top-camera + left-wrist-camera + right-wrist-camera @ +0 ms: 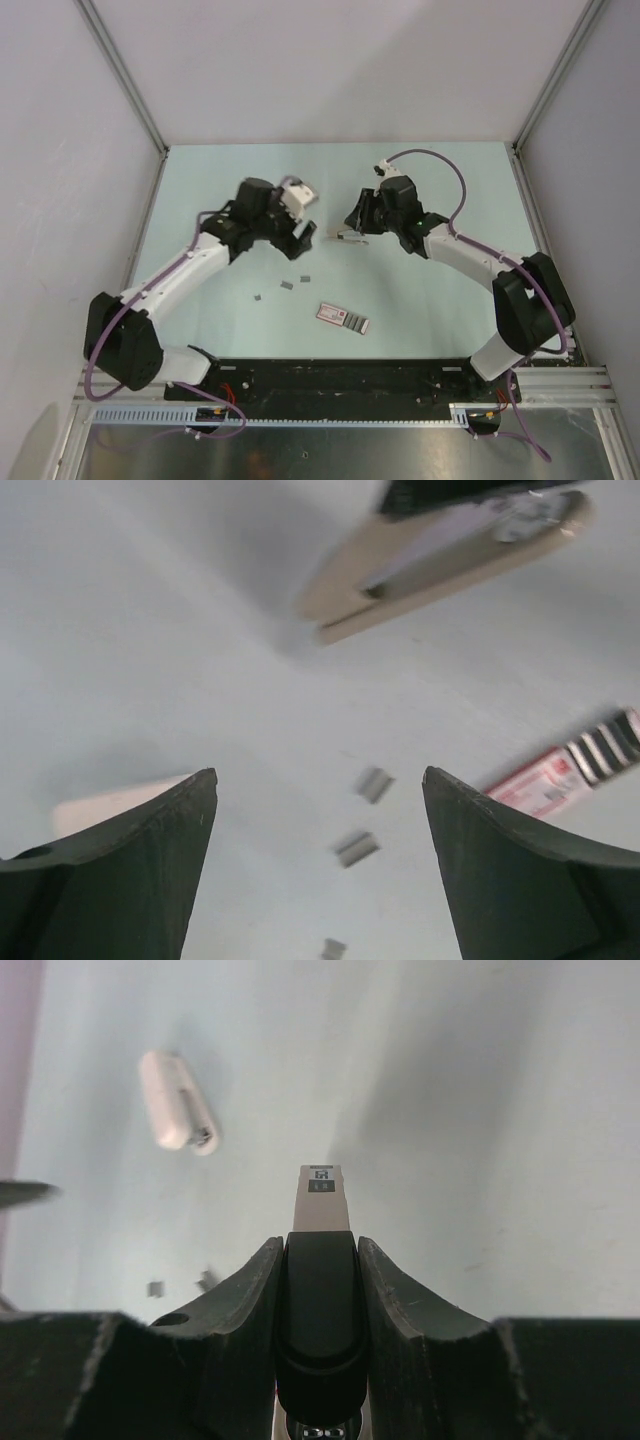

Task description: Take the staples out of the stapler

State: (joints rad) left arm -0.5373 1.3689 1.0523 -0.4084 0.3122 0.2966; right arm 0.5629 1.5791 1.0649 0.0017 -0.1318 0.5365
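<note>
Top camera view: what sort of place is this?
Probably a robot test cell in a lab: left arm and right arm bolted to a rail beside a pale table, plain walls and metal posts around it.

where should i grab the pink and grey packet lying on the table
Across its two long edges near the middle, coming straight down, I'd say. The packet lies flat on the table, narrow and slanted, so turn the grip square to its long sides; lying that flat, it offers nothing to pinch from the side.
</note>
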